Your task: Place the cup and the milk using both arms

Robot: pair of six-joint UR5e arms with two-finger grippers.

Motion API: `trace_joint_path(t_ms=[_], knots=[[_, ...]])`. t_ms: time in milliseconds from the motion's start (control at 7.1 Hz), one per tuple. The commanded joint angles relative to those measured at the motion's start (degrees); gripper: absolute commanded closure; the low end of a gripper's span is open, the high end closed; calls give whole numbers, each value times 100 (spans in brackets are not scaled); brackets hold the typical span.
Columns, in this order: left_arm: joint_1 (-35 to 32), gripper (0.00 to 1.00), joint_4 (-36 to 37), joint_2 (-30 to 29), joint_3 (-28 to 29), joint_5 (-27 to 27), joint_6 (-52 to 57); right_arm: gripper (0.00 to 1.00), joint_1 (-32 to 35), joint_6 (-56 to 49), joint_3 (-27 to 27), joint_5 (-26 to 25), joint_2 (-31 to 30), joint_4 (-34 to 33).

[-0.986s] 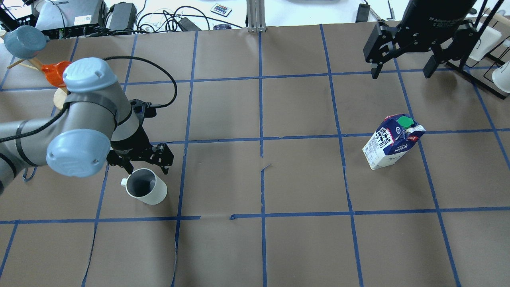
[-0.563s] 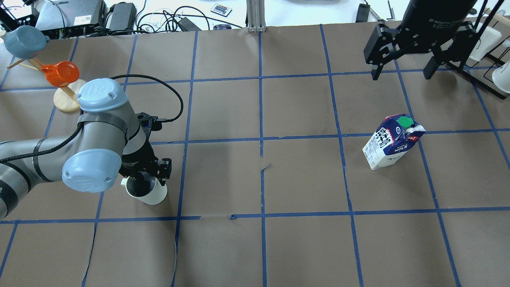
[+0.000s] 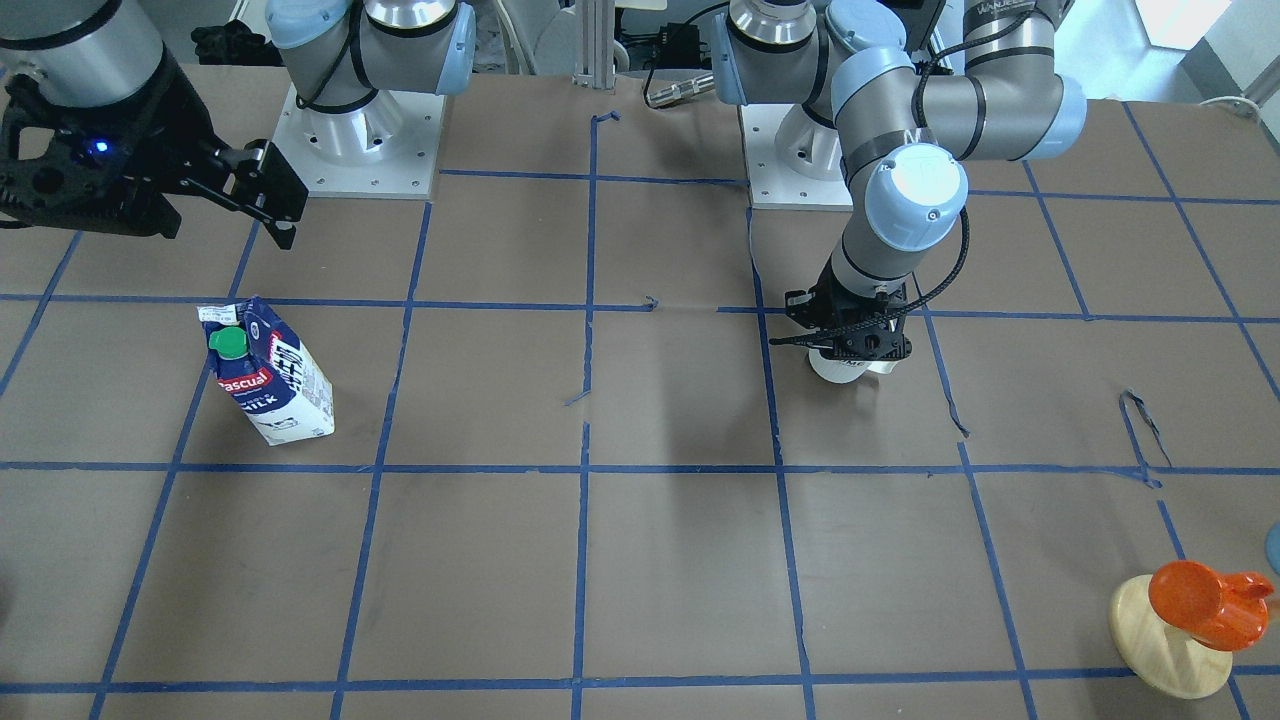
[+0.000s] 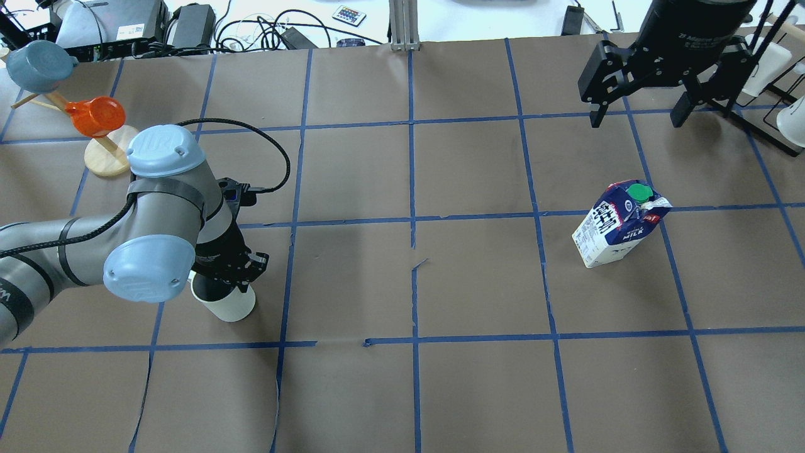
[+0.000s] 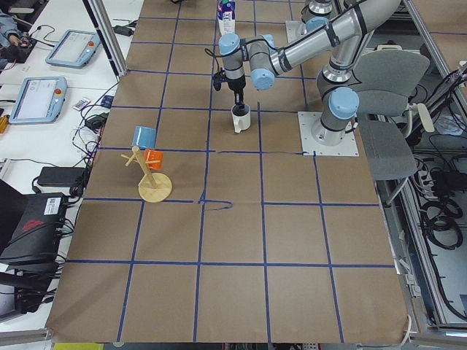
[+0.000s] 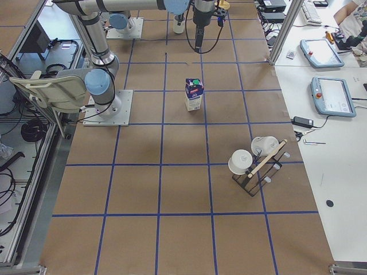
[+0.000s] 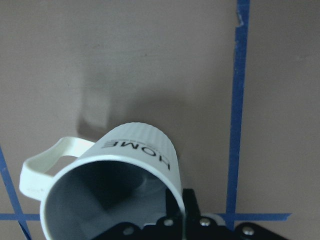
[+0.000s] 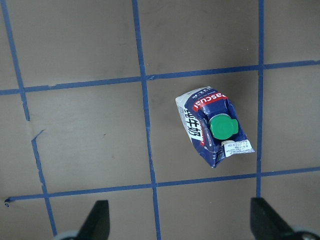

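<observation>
The white ribbed cup point(image 4: 233, 306) marked "HOME" stands upright on the table's left side. It also shows in the front view point(image 3: 838, 370) and the left wrist view point(image 7: 135, 152). My left gripper point(image 4: 229, 278) is down on it, shut on its wall, one finger inside the mouth; its handle points left in the wrist view. The milk carton point(image 4: 619, 228) stands upright on the right side and shows in the right wrist view point(image 8: 212, 127) and the front view point(image 3: 268, 378). My right gripper point(image 4: 636, 118) hangs open and empty, high above the table, beyond the carton.
A pale wooden stand point(image 4: 107, 158) with an orange cup point(image 4: 94, 116) and a blue cup point(image 4: 38, 63) is at the far left. A black wire rack point(image 4: 770, 88) with white cups is at the far right. Cables and boxes lie beyond the far edge.
My left gripper came down over the cup and closed on its wall; the cup shifted slightly left. My right gripper came down slightly; the milk carton stayed in place.
</observation>
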Motion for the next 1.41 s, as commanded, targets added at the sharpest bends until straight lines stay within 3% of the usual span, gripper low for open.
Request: trace_joint_path(t_ms=[0, 141, 423, 563, 845, 1127, 1268], knots=[[-634, 100, -294, -95, 653, -163, -823, 0, -662, -1606, 616, -28, 40, -851], [-1257, 100, -619, -226, 1058, -269, -1924, 0, -708, -2190, 819, -28, 57, -1179], [-2226, 100, -448, -700, 1456, -691, -3737, 0, -718, -2476, 1425, -36, 189, -1880], [-2657, 100, 267, -1068, 1623, -787, -4737, 0, -718, -2503, 1706, -10, 189, -1902], [-3090, 100, 398, -1475, 1887, -1261, -5116, 0, -718, -2688, 2024, -1, 198, -2147], [-3135, 100, 310, -1546, 1809, -1272, -5003, 0, -718, -2697, 2297, -18, 198, -2184], [-3179, 64, 318, -1555, 1809, -1237, -5037, 0, -718, -2688, 2324, -36, 198, -2201]])
